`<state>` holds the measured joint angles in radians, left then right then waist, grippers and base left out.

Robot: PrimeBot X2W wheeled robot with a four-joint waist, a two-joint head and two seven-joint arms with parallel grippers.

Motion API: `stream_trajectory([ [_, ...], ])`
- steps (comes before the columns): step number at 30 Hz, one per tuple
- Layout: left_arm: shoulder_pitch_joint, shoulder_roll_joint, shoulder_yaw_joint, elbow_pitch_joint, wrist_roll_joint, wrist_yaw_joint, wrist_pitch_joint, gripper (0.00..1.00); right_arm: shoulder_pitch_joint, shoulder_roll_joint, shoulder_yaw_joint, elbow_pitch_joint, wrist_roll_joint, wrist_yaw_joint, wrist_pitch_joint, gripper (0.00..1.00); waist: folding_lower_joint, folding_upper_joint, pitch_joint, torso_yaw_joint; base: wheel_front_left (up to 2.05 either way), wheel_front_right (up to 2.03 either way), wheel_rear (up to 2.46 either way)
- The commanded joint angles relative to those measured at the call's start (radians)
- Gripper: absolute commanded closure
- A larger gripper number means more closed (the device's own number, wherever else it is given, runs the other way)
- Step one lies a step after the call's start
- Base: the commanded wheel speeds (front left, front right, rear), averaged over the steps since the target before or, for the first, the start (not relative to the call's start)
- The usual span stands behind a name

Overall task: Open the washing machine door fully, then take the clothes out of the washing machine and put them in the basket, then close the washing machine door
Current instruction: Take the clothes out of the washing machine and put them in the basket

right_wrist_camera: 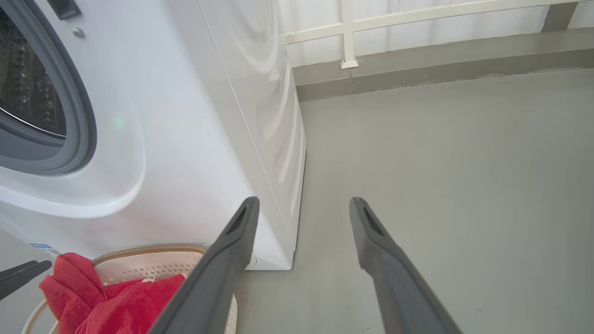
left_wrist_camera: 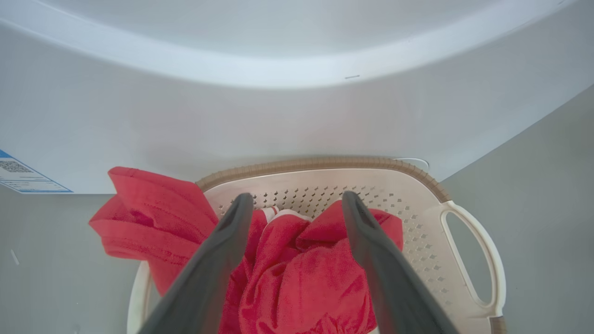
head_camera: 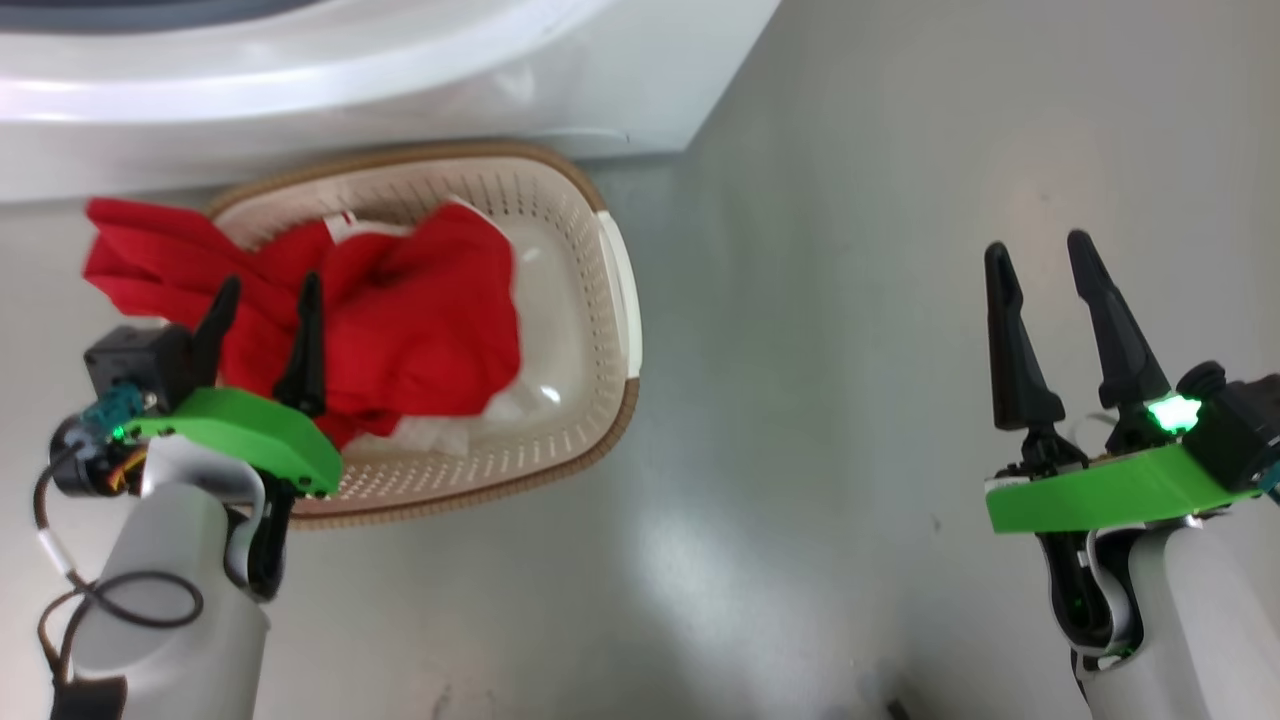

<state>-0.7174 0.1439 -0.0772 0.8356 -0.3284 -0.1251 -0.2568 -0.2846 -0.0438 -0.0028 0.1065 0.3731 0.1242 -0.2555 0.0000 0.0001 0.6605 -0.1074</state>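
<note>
The red clothes (head_camera: 420, 310) lie piled in the cream basket (head_camera: 612, 300), and one fold hangs out over its left rim. My left gripper (head_camera: 272, 283) hovers over the pile, open and holding nothing. In the left wrist view the clothes (left_wrist_camera: 297, 278) show between the spread fingers of the left gripper (left_wrist_camera: 297, 198), inside the basket (left_wrist_camera: 325, 163). My right gripper (head_camera: 1037, 245) stands open over bare floor at the right; the right wrist view has it (right_wrist_camera: 303, 202) beside the washing machine (right_wrist_camera: 185, 139). The washing machine door is out of view.
The washing machine's white front (head_camera: 300, 90) rises right behind the basket. Its grey gasket (right_wrist_camera: 79, 116) and steel drum (right_wrist_camera: 28, 93) are at the left of the right wrist view. A low wall and white railing (right_wrist_camera: 345, 37) bound the grey floor (head_camera: 850, 400).
</note>
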Motion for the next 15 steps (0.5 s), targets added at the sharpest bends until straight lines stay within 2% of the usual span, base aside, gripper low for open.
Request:
stream_trajectory([
  [1, 0.051, 0.029, 0.032, -0.04, -0.002, -0.006, -0.005, 0.0, 0.039, -0.006, 0.012, -0.015, -0.014, 0.007, -0.006, 0.0, 0.0, -0.0001, -0.078, 0.028, 0.0, 0.0, 0.0],
  [15, 0.206, 0.012, 0.091, -0.253, 0.041, -0.006, -0.005, 0.0, 0.124, -0.006, -0.011, 0.005, -0.047, 0.007, -0.006, 0.0, 0.0, -0.0001, -0.241, 0.065, 0.0, 0.0, 0.0],
])
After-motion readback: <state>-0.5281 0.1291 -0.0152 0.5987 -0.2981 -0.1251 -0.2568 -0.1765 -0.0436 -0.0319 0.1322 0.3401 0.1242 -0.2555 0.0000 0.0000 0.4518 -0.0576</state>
